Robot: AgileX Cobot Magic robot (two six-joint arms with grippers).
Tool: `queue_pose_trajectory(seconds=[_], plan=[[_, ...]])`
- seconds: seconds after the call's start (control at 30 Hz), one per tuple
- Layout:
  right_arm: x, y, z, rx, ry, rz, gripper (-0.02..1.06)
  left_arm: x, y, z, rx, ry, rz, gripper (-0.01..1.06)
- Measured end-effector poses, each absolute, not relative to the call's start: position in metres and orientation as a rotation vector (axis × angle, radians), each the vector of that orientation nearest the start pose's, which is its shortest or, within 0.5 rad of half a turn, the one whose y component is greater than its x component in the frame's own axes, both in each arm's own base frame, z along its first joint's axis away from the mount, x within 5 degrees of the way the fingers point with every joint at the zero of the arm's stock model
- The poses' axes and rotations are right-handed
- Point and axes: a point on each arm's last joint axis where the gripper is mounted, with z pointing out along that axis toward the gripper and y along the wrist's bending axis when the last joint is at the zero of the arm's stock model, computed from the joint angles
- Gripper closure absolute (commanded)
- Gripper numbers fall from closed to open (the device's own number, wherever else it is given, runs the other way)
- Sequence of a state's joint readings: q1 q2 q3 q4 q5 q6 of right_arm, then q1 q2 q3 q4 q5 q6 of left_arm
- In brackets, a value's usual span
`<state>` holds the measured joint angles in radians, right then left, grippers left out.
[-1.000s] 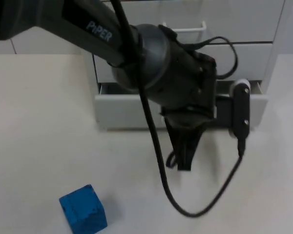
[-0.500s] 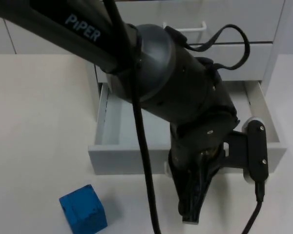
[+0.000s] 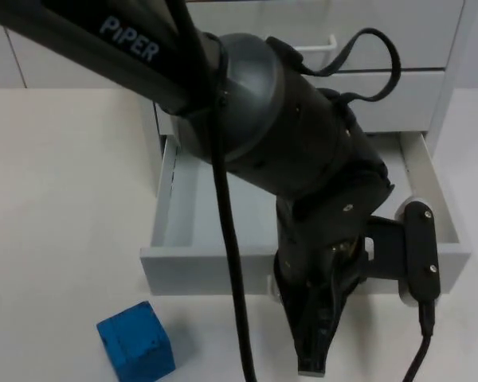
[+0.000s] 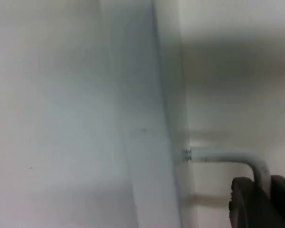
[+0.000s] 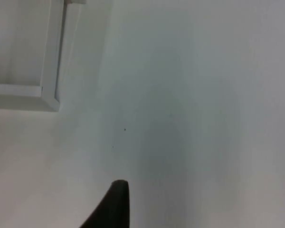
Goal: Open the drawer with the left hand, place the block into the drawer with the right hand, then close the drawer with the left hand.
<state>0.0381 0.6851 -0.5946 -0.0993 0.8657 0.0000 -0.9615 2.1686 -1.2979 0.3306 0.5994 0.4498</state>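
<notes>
The drawer (image 3: 215, 231) stands pulled well out of the white cabinet (image 3: 454, 64) at the upper middle of the top view, its pale inside bare and its front panel facing the lower edge of the frame. The left gripper (image 3: 312, 338) reaches down over that front panel, just right of centre and low in the frame. In the left wrist view its black fingertips (image 4: 261, 204) sit on either side of the bent white handle (image 4: 247, 159), closed in around the bar, so it looks to have the handle in its grasp. How tightly I cannot tell.

By my reckoning the opening step is about finished: the drawer is out far enough to take something. The blue block (image 3: 135, 341) sits on the white table (image 3: 56, 199) at the lower left of the top view, a little way in front of the drawer's left corner and well apart from the left gripper.

The next move falls to the right arm, which waits. The right gripper (image 5: 115, 205) hangs over bare table with a corner of the cabinet (image 5: 47, 92) ahead of it. Its fingers are spread. It will have to come across to the block at the far side.

What could get in the way is the bulky left arm (image 3: 287, 159) itself, lying right across the open drawer and covering much of its middle and right part. The free stretch is at the left end.
</notes>
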Motion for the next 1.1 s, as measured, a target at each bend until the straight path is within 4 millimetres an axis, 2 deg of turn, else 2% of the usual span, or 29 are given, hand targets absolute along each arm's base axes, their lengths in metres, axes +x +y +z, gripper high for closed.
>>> queue_pose_trajectory(seconds=[0.13,0.23,0.27,0.4,0.43,0.5,0.57,0.73,0.9,0.97,1.1], plan=[[0.116,-0.002,0.284,-0.091,2.431,-0.104,-0.01,0.244,-0.321,0.086,-2.498,-2.247,-0.257,1.05],[0.116,-0.002,0.284,-0.091,2.426,-0.103,-0.01,0.244,-0.321,0.086,-2.500,-2.245,-0.257,0.96],[0.116,-0.002,0.284,-0.091,2.426,-0.103,-0.01,0.244,-0.321,0.086,-2.508,-2.234,-0.259,0.96],[0.116,-0.002,0.284,-0.091,2.426,-0.101,-0.01,0.242,-0.321,0.084,-2.535,-2.208,-0.256,0.60],[0.116,-0.002,0.284,-0.091,2.426,-0.101,-0.01,0.240,-0.321,0.083,-2.534,-2.206,-0.252,0.60],[0.116,-0.002,0.284,-0.091,2.426,-0.101,-0.01,0.238,-0.323,0.085,-2.542,-2.207,-0.243,0.38],[0.116,-0.002,0.284,-0.091,2.426,-0.101,-0.01,0.237,-0.324,0.087,-2.541,-2.215,-0.235,0.31],[0.116,-0.002,0.284,-0.091,2.426,-0.101,-0.01,0.235,-0.325,0.104,-2.550,-2.263,-0.203,0.30],[0.116,-0.002,0.284,-0.091,2.426,-0.101,-0.01,0.231,-0.321,0.133,-2.522,-2.304,-0.174,0.30],[0.116,-0.002,0.284,-0.091,2.424,-0.101,-0.01,0.230,-0.320,0.136,-2.518,-2.309,-0.171,0.30],[0.117,-0.002,0.284,-0.091,2.419,-0.101,-0.01,0.222,-0.316,0.155,-2.418,-2.378,-0.082,0.30]])
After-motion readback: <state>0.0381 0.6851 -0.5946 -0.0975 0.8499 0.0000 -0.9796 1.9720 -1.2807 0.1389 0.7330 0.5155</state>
